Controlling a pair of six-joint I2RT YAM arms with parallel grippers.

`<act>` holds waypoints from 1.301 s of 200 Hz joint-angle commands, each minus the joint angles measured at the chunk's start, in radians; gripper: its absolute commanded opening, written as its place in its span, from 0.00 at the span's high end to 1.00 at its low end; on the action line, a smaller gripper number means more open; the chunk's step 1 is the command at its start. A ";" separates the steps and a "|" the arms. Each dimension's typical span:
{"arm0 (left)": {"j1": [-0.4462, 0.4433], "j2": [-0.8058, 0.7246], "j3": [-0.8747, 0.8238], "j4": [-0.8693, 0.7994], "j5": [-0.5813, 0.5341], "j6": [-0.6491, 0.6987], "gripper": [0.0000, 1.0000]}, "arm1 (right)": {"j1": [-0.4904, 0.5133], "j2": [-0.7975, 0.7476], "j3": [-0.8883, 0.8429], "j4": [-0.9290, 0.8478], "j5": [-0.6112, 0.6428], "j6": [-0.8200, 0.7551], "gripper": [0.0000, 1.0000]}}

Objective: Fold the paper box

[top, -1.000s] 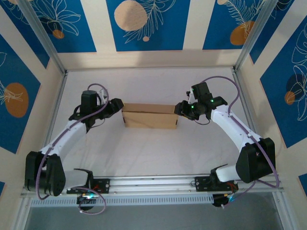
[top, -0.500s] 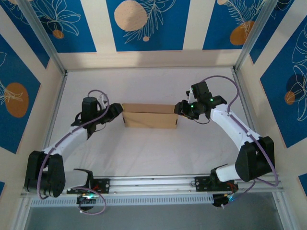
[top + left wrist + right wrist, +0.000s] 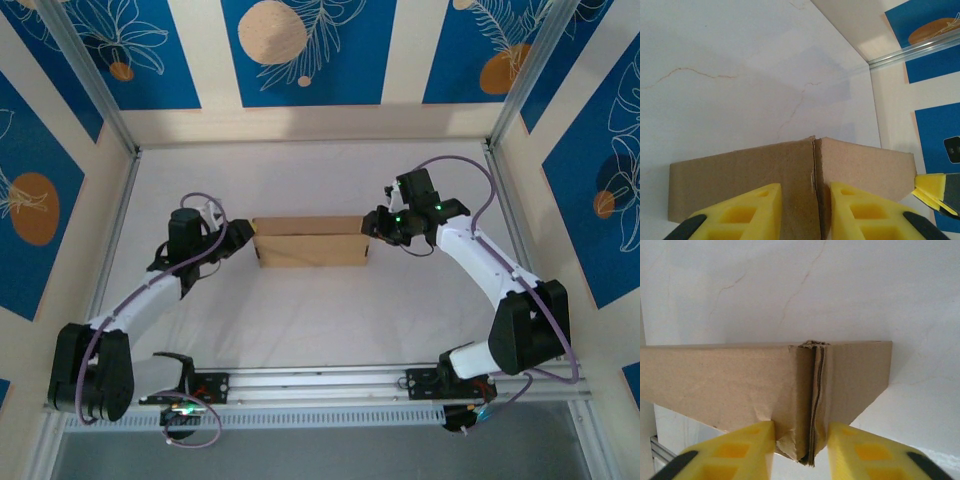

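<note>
The paper box [image 3: 310, 243], plain brown cardboard folded into a long flat shape, sits across the middle of the white table between both arms. My left gripper [image 3: 243, 235] is at its left end. In the left wrist view the yellow fingers [image 3: 757, 210] press either side of the box's [image 3: 730, 175] end corner, my left gripper [image 3: 805, 205] shut on it. My right gripper [image 3: 372, 228] is at the right end. In the right wrist view my right gripper [image 3: 800, 445] pinches the crumpled, layered end edge of the box [image 3: 715, 380].
White cloth [image 3: 320, 320] covers the table. Aluminium frame posts [image 3: 118, 125] and patterned blue walls enclose it on three sides. A metal rail [image 3: 320, 385] with both arm bases runs along the near edge. The right gripper's yellow fingertip [image 3: 932, 192] shows past the box's far end.
Both pairs of jaws have narrowed onto the ends of the box. The left arm has sunk lower and drawn in. The box has stayed in about the same place.
</note>
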 commanded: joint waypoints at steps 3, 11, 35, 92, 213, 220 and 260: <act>-0.014 0.056 -0.023 -0.262 -0.098 0.053 0.72 | 0.007 0.070 -0.043 -0.121 0.060 -0.020 0.71; -0.016 0.054 -0.005 -0.285 -0.103 0.068 0.72 | 0.007 0.061 -0.025 -0.136 0.065 -0.028 0.71; -0.019 0.043 0.029 -0.341 -0.133 0.102 0.72 | -0.001 0.023 0.042 -0.164 0.035 -0.052 0.62; -0.026 0.052 0.074 -0.366 -0.142 0.112 0.72 | -0.042 0.041 0.133 -0.178 -0.061 -0.073 0.55; -0.123 0.135 0.074 -0.360 -0.175 0.121 0.73 | 0.047 0.178 0.046 -0.151 0.033 -0.080 0.64; -0.135 0.139 0.076 -0.364 -0.184 0.127 0.74 | 0.055 0.181 0.041 -0.148 0.029 -0.076 0.65; -0.146 0.122 0.129 -0.393 -0.195 0.159 0.84 | 0.073 0.142 0.069 -0.147 0.055 -0.080 0.69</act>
